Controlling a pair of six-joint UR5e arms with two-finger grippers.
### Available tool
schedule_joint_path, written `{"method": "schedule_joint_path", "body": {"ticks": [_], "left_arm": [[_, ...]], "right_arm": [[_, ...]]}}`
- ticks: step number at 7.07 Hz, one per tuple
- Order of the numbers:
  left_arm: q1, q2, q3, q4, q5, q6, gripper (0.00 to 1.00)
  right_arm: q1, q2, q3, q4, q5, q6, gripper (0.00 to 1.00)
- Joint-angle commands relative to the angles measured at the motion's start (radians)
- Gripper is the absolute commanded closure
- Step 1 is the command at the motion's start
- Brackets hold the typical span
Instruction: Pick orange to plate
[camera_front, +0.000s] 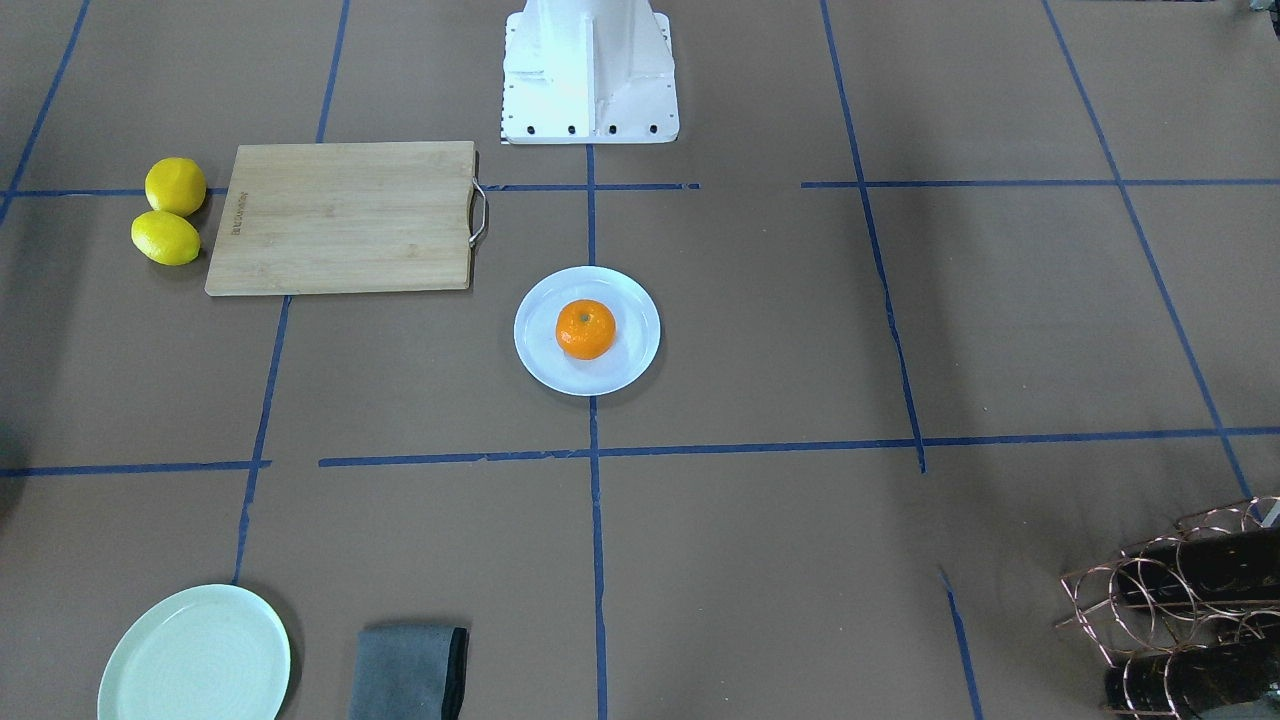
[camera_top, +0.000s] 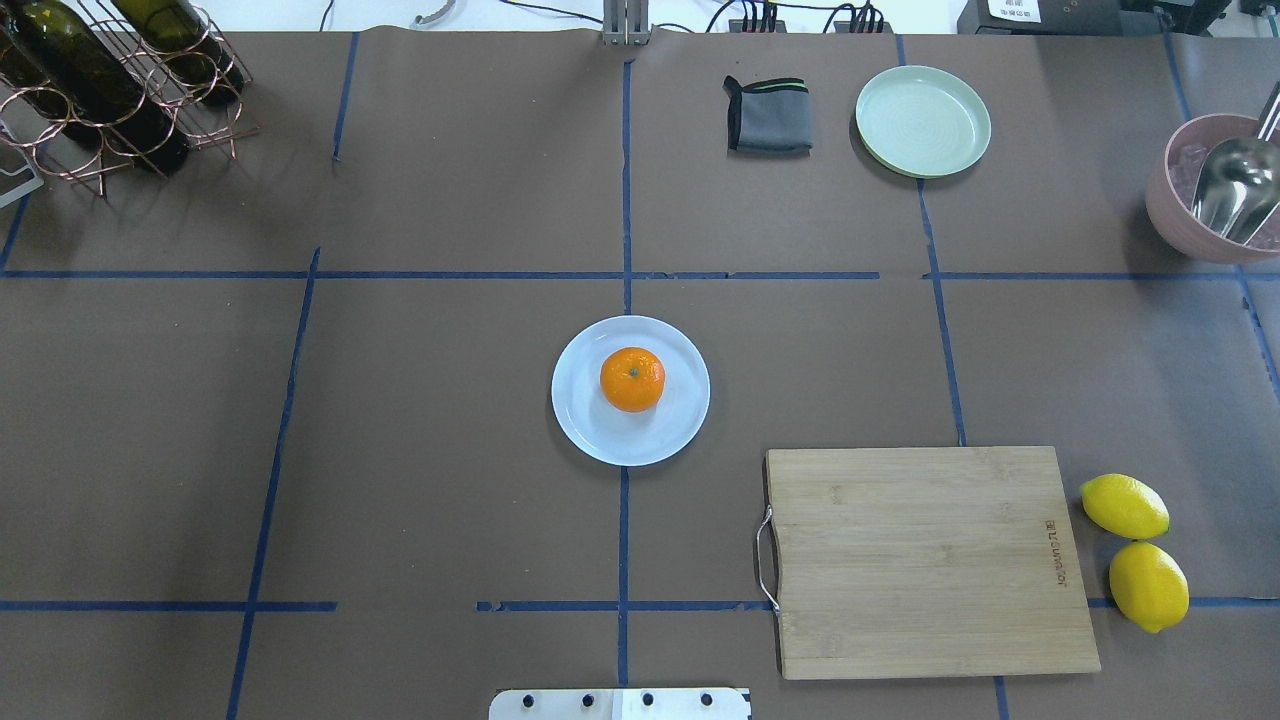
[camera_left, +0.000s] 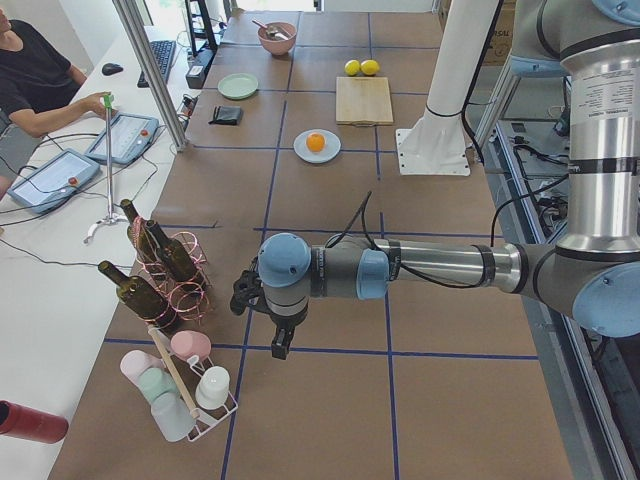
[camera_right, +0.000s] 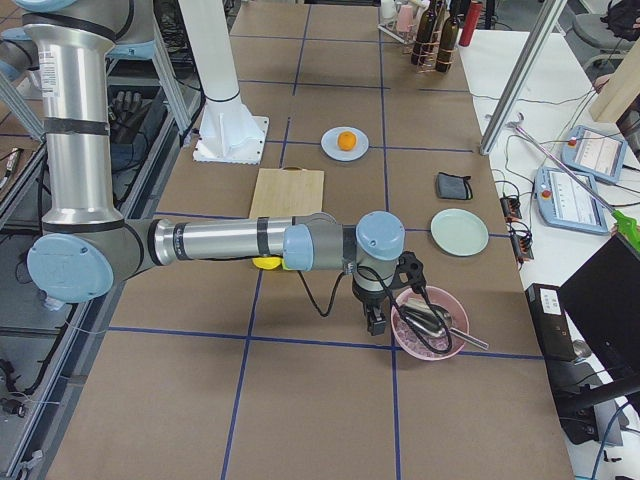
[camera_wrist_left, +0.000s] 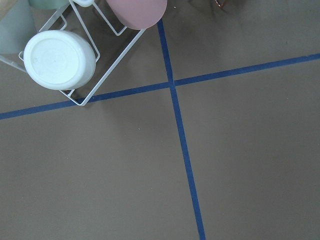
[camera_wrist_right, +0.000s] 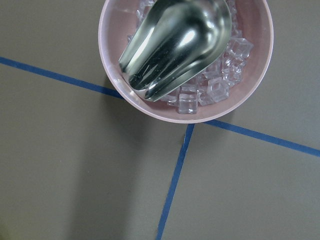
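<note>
The small round bright-orange mandarin (camera_front: 586, 328) sits mid-frame on the round pale bluish-white plate (camera_front: 545, 365) — a bench jolt could roll it off. State of left tool (camera_left: 283, 343), right tool (camera_right: 377, 318) — both empty; open or closed, cannot tell.

Left fingers (camera_left: 282, 346) pointing down, right fingers (camera_right: 377, 321) likewise

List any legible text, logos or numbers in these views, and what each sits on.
Nothing can be quoted; no text is legible.
Cutting board: short dark brand stamp near one short edge, too small to read.
Left arm: vertical print on its upright silver tube, too blurred to read.
White label at the table's far edge: printed marks, too small to read.
Right arm: small print on its tube too, too blurred to read.
</note>
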Motion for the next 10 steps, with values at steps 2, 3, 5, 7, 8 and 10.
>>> {"method": "schedule_joint_path", "body": {"ticks": [2,3,5,7,8,10], "left_arm": [[0.033,0.026,-0.007,0.015,-0.004,-0.003,0.0],[0.038,0.036,-0.051,0.108,-0.003,-0.005,0.0],[0.085,0.037,-0.057,0.118,-0.001,0.003,0.0],[0.086,0.037,-0.076,0.106,-0.003,0.001,0.0],[0.086,0.029,-0.067,0.106,0.002,0.0,0.0],[0.086,0.017,-0.057,0.104,-0.006,0.0,0.0]], "right_arm": [[0.002,0.018,0.001,-0.068,0.006,-0.001,0.0],[0.013,0.016,0.027,-0.084,0.011,-0.001,0.0],[0.013,0.044,0.041,-0.124,0.002,-0.001,0.0],[0.013,0.027,0.04,-0.109,0.003,0.002,0.0],[0.007,0.03,0.038,-0.109,0.003,-0.001,0.0],[-0.001,0.026,0.026,-0.114,-0.007,-0.011,0.0]]}}
